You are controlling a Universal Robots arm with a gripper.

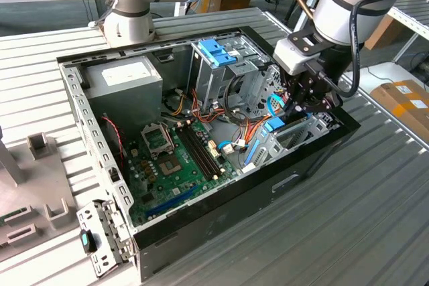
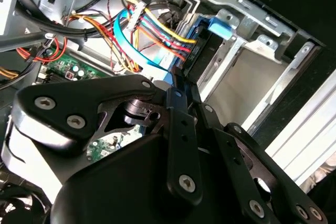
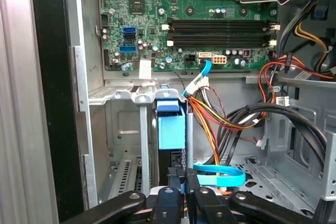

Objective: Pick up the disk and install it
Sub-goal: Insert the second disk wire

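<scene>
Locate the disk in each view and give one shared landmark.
Exterior view: disk standing on edge in the case, toward the exterior view's right.
Second wrist view: disk beside the coloured wires, blue bracket showing.
First wrist view: disk in the metal bay beside the motherboard.
Shared landmark: green motherboard.

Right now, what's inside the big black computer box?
Inside the computer case are a green motherboard, a grey power supply, bundled wires and the disk standing on edge in its metal bay. The gripper covers the disk's near end.
</scene>
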